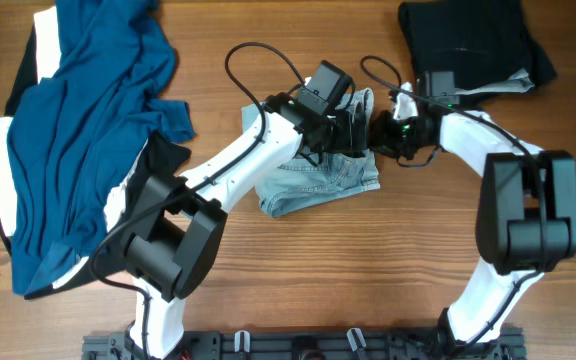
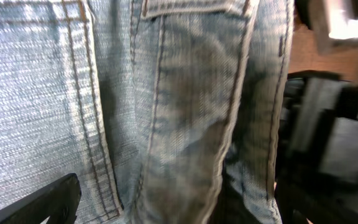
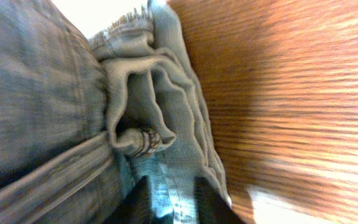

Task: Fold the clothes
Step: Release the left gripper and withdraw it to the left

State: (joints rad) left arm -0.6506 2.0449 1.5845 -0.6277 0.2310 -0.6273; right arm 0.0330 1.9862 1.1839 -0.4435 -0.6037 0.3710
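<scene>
At centre frame on the wooden counter [image 1: 298, 285], pale faded-blue denim shorts [image 1: 318, 182] stretch toward lower left from their upper-right edge, where the right claw [image 1: 377, 131] is opening beside the bunched hem and the left claw [image 1: 355, 126] straddles the cloth, jaws apart.

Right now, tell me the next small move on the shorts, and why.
Probably grip the loose edge. The right pincer is opening beside bunched denim at the edge of the shorts, which lie crumpled on the table.
</scene>
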